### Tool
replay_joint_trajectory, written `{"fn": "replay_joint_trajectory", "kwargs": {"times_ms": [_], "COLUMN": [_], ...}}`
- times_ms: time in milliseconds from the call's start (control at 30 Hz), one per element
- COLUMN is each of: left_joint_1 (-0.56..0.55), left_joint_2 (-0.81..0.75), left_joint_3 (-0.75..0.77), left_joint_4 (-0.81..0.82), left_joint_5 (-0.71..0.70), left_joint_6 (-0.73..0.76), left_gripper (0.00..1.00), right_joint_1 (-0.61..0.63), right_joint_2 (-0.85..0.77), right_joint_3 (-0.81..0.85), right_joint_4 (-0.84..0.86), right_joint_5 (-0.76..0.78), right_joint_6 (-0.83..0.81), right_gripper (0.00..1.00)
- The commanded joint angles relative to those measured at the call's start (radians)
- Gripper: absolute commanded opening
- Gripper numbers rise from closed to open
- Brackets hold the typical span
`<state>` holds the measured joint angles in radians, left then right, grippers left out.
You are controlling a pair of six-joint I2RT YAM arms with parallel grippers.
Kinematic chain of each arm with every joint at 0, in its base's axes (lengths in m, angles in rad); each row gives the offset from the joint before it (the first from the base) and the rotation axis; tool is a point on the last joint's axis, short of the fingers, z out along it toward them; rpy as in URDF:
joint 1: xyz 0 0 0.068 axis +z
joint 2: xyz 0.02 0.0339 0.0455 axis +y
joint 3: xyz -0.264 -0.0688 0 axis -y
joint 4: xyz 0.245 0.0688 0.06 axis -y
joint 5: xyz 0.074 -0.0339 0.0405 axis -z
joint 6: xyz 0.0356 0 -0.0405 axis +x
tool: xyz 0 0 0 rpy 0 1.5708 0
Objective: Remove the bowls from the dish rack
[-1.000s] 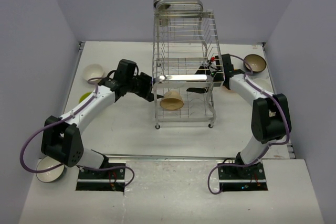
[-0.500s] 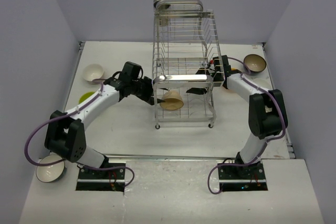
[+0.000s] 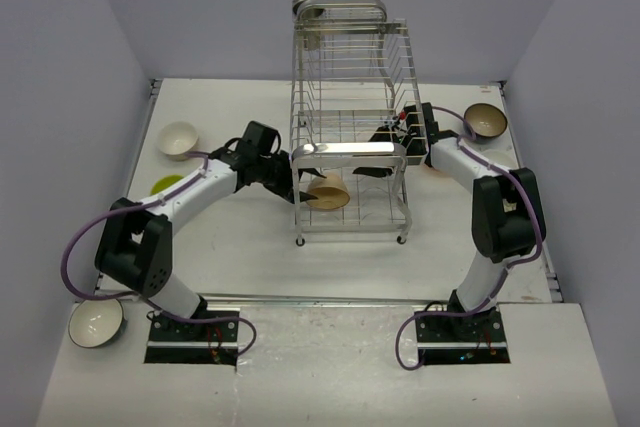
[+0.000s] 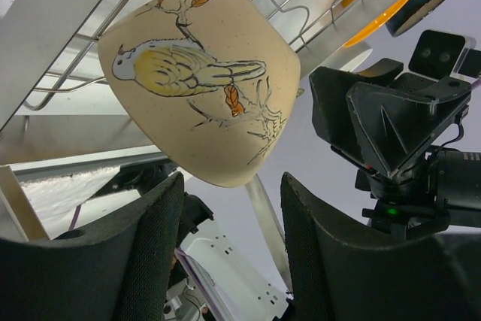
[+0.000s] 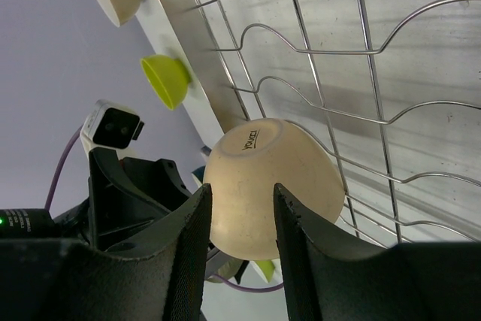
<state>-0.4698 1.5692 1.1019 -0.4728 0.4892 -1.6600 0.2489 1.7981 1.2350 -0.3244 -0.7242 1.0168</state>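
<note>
With the bird-painted bowl [image 4: 195, 80] propped in the lower tier of the dish rack [image 3: 350, 149], the left gripper [image 4: 233, 182], half-open and empty at its edge, should straddle the rim squarely before closing, while the right gripper [image 5: 242, 189], likewise half-open and empty, should avoid the wires.

left pincer [image 3: 296, 185] advanced to tan bowl [image 3: 328, 191], left elbow swung rightward
</note>
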Motion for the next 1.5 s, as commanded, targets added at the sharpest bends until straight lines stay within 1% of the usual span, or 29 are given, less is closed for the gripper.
{"fn": "replay_joint_trajectory", "kwargs": {"times_ms": [0, 233, 333, 467, 700, 867, 1000, 1100, 1133, 1200, 1300, 1333, 1467], "left_joint_1": [-0.012, -0.033, -0.052, -0.078, -0.092, -0.092, -0.090, -0.092, -0.092, -0.098, -0.105, -0.113, -0.136], "left_joint_2": [0.008, 0.014, 0.009, 0.002, -0.041, -0.083, -0.113, -0.136, -0.144, -0.144, -0.130, -0.123, -0.080], "left_joint_3": [0.018, 0.006, -0.010, -0.025, -0.076, -0.114, -0.134, -0.178, -0.189, -0.204, -0.227, -0.237, -0.251], "left_joint_4": [0.063, 0.128, 0.152, 0.165, 0.166, 0.163, 0.161, 0.218, 0.261, 0.283, 0.332, 0.371, 0.425], "left_joint_5": [-0.021, -0.061, -0.080, -0.100, -0.173, -0.230, -0.302, -0.340, -0.351, -0.380, -0.393, -0.394, -0.385], "left_joint_6": [-0.020, -0.073, -0.101, -0.122, -0.144, -0.147, -0.156, -0.188, -0.193, -0.202, -0.227, -0.233, -0.265], "left_gripper": [0.56, 0.55, 0.52, 0.51, 0.41, 0.40, 0.41, 0.41, 0.40, 0.41, 0.40, 0.40, 0.40], "right_joint_1": [0.009, 0.012, 0.015, 0.018, 0.032, 0.056, 0.067, 0.070, 0.070, 0.070, 0.070, 0.070, 0.070], "right_joint_2": [0.004, -0.003, -0.006, -0.022, -0.039, -0.031, -0.022, -0.025, -0.026, -0.028, -0.032, -0.036, -0.036], "right_joint_3": [0.031, 0.017, 0.011, -0.002, 0.004, 0.020, 0.020, 0.004, -0.003, -0.012, -0.038, -0.055, -0.077], "right_joint_4": [0.027, 0.036, 0.038, 0.039, 0.022, 0.035, 0.061, 0.097, 0.111, 0.117, 0.137, 0.154, 0.179], "right_joint_5": [0.000, 0.005, 0.009, 0.041, 0.089, 0.100, 0.089, 0.080, 0.078, 0.075, 0.066, 0.065, 0.057], "right_joint_6": [0.014, 0.014, 0.020, 0.031, 0.055, 0.066, 0.065, 0.063, 0.062, 0.055, 0.054, 0.055, 0.062], "right_gripper": [0.39, 0.39, 0.39, 0.39, 0.38, 0.38, 0.38, 0.38, 0.38, 0.37, 0.38, 0.37, 0.37]}}
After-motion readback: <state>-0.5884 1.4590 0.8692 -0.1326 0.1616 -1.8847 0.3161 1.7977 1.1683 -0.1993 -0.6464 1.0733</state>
